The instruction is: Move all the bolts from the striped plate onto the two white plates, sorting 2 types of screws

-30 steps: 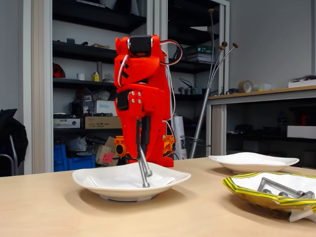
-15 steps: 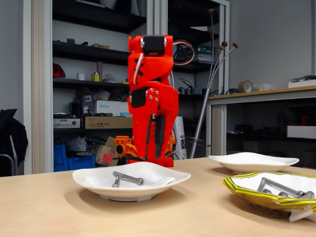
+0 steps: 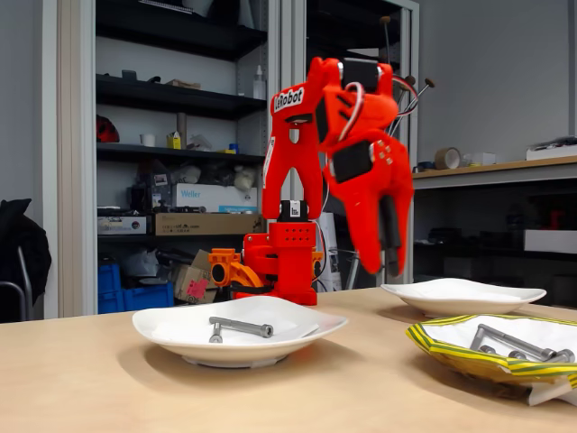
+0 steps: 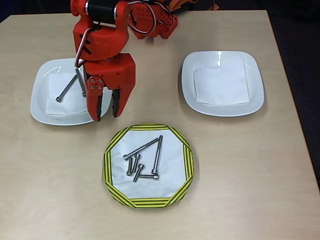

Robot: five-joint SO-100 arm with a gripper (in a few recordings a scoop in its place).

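Claw (image 4: 106, 105) is empty w/ fingers apart, pointing down, hanging over bare table (image 4: 235, 165) between the left white plate (image 4: 41, 102) and the striped plate (image 4: 112, 170) in overhead view. In fixed view it (image 3: 389, 262) sits mid-air, well above the tabletop.

Two long bolts (image 4: 70, 85) lie on the left white plate, just behind & left of the claw, partly hidden by the arm. Other white plate (image 4: 222, 105) is well off to the claw's right, holding just a paper square, no bolts yet.

Remaining bolts are on the striped plate, just ahead of the claw toward the near table edge & slightly right: two long bolts (image 4: 157, 154) plus approx four short bolts (image 4: 136, 165) clustered beside them. One long bolt's axis runs roughly straight away from the claw; the other lies diagonal, its lower end touching the short cluster.

Likely next: reach fwd over the striped plate. The straight long bolt looks the cleaner grab, since it lies apart from the rest along most of its length, w/ jaws closing across its shaft
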